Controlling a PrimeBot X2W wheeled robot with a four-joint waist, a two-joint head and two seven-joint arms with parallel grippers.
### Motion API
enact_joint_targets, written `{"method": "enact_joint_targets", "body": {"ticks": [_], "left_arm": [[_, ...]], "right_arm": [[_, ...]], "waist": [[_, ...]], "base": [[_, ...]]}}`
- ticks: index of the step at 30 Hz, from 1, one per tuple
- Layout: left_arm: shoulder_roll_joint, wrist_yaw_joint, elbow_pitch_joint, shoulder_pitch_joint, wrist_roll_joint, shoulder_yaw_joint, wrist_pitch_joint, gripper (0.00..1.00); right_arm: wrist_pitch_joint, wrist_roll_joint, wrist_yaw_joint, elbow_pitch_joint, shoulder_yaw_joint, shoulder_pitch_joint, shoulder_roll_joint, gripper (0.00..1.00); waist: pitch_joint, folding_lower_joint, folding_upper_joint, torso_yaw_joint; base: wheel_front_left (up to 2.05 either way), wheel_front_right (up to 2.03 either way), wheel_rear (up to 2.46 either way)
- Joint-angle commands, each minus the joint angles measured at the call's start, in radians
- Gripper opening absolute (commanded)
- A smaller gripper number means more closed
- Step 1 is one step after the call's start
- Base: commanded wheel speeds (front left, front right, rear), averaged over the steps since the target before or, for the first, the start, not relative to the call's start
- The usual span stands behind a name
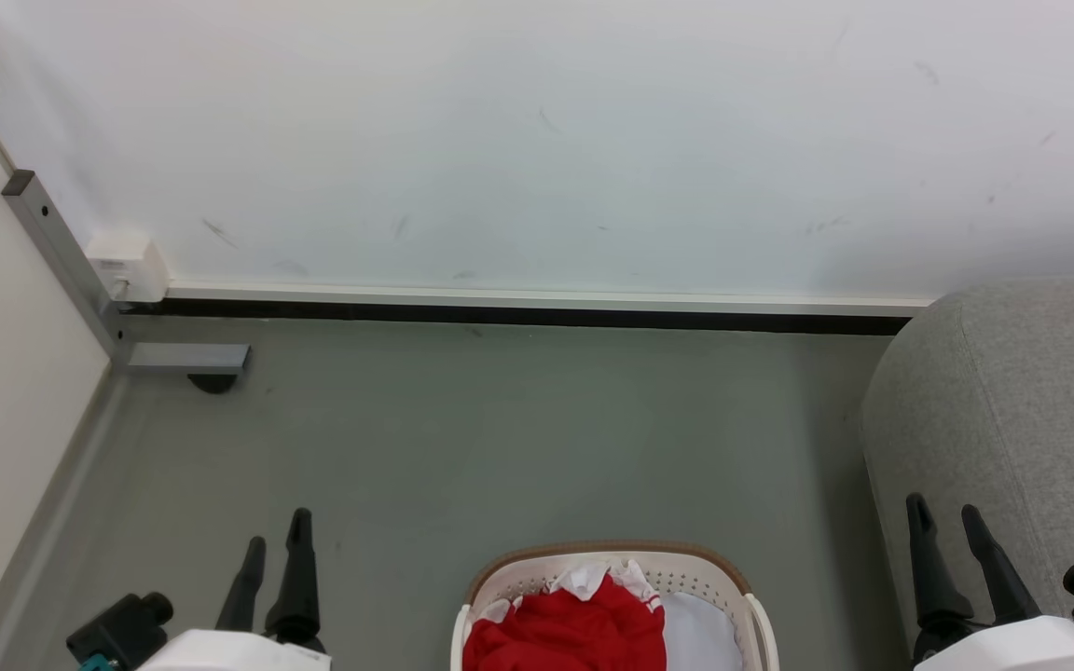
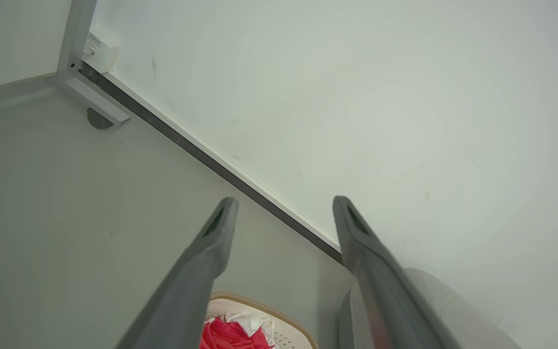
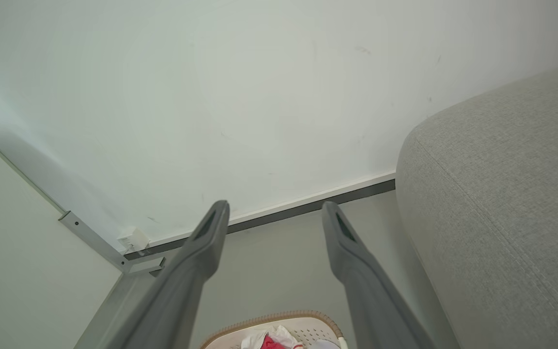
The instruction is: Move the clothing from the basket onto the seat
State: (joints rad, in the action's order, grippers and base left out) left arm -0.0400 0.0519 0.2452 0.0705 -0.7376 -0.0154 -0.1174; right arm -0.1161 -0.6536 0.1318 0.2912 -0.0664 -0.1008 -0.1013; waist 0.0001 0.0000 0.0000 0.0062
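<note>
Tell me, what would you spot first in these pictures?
The bright red soft garment with white trim pops out first, heaped in the cream-white perforated plastic basket at the bottom middle of the head view. A big light grey fabric sofa sits to the right, and the left claw and right claw are open on either side of the basket.
</note>
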Motion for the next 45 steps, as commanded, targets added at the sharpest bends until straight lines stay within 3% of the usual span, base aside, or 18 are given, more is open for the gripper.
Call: {"method": "enact_joint_targets", "body": {"ticks": [1,18,45], "left_arm": [[-0.009,0.002,-0.017,0.004,0.052,-0.005,-0.012,1.0],[-0.011,-0.009,-0.025,-0.005,0.291,-0.029,-0.059,1.0],[-0.013,-0.016,-0.018,-0.011,0.507,-0.038,-0.114,1.0]], "right_arm": [[-0.014,0.041,-0.001,-0.003,-0.007,-0.025,-0.013,1.0],[-0.058,0.203,-0.001,0.025,-0.043,-0.028,-0.019,1.0],[-0.115,0.355,-0.002,0.059,-0.064,-0.036,-0.021,1.0]], "waist": [[0.0,0.0,0.0,0.0],[0.0,0.0,0.0,-0.006],[0.004,0.0,0.0,-0.01]], "base": [[0.0,0.0,0.0],[0.0,0.0,0.0],[0.0,0.0,0.0]]}}
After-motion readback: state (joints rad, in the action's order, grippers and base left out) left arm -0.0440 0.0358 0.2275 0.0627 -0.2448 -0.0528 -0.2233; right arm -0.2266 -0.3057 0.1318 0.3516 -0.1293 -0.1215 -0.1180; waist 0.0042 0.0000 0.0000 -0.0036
